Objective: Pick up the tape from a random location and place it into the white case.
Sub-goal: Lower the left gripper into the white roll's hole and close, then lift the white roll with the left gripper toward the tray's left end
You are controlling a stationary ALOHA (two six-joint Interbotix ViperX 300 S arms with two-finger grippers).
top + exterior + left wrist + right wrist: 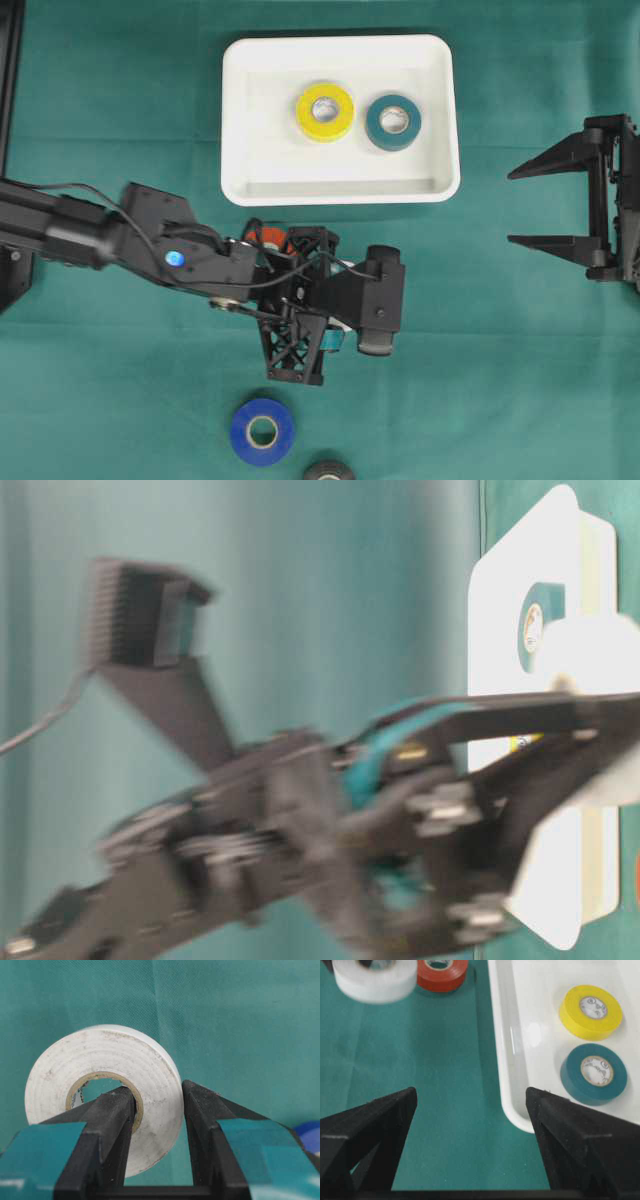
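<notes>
Left wrist view: the left gripper [159,1110] is clamped across the wall of the white tape roll [102,1085], one finger [112,1125] through the core, the other on the outer rim, the roll clear of the green cloth [240,1020]. Judged light, rigid and smooth-sided; this through-the-core hold looks secure. Overhead, the white case [340,188] lies just beyond, holding a yellow roll [324,111] and a teal roll [393,122], with bare floor left of them. The right gripper [545,205] idles, jaws wide apart, holding nothing.
</notes>
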